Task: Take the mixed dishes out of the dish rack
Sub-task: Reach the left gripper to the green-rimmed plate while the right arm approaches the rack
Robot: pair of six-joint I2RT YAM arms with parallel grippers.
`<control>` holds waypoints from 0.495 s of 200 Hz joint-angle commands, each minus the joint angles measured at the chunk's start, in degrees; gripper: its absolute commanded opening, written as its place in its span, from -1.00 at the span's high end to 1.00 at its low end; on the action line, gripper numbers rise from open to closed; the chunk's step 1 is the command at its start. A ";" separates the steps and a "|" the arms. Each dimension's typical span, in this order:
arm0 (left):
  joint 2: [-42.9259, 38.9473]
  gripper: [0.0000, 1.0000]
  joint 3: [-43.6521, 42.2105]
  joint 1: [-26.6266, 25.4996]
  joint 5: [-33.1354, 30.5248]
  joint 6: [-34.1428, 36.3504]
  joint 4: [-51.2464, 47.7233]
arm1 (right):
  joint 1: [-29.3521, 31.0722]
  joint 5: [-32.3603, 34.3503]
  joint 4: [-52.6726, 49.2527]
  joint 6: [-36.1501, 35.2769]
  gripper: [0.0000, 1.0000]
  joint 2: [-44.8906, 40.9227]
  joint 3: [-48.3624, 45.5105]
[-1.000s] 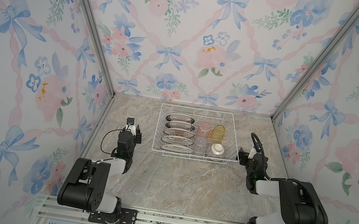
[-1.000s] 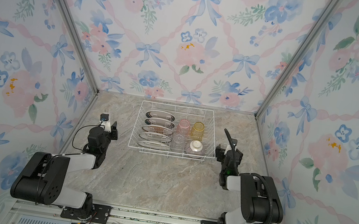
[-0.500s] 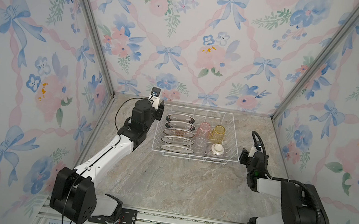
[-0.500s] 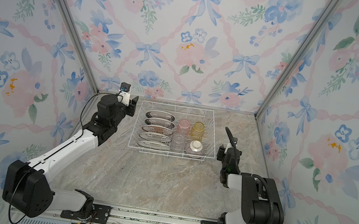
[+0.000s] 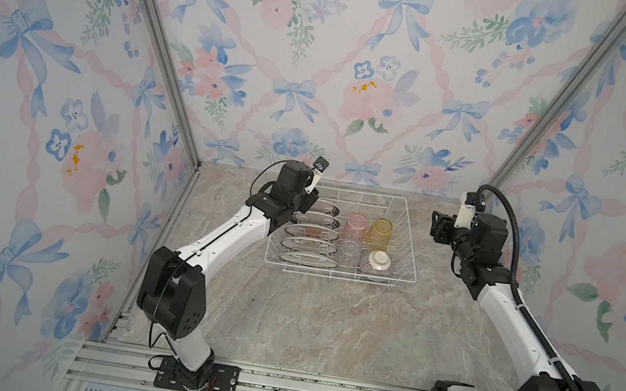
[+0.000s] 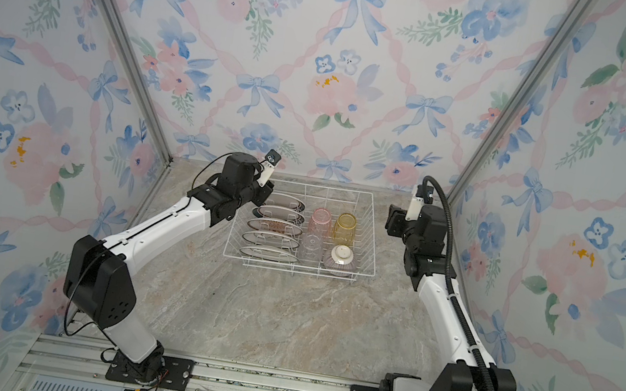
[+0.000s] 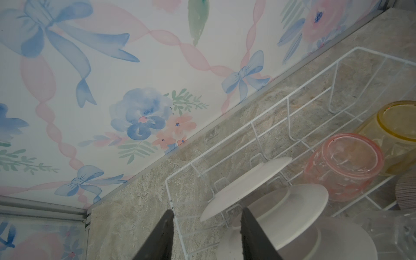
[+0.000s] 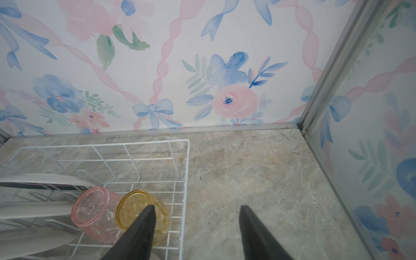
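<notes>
Robot lab test booth dressed as a home kitchen, floral bow wallpaper panels (image 5: 364, 65) in aluminium framing (image 5: 157, 43), marble-look tabletop (image 5: 325, 324), robot arms (image 5: 229, 238) bolted to near rail (image 5: 316, 388), dish rack (image 5: 362, 192) far centre.

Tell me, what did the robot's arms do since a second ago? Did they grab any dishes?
Both arms unfolded and reached toward the back. The left gripper went to the far left corner of the rack, by the plates. The right gripper came up beside the rack on its right side. Neither grabbed anything; both are open. The plates, glasses and bowl stayed put.
</notes>
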 commanded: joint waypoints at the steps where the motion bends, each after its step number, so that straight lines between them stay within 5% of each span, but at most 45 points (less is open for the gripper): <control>1: 1.77 0.17 4.29 0.21 0.82 5.28 -5.52 | 2.61 -5.17 -10.51 1.22 -0.24 -0.43 2.60; 99: 8.19 0.45 11.83 0.24 9.35 11.49 -15.42 | 9.06 -8.45 -10.26 3.30 -0.25 2.15 7.26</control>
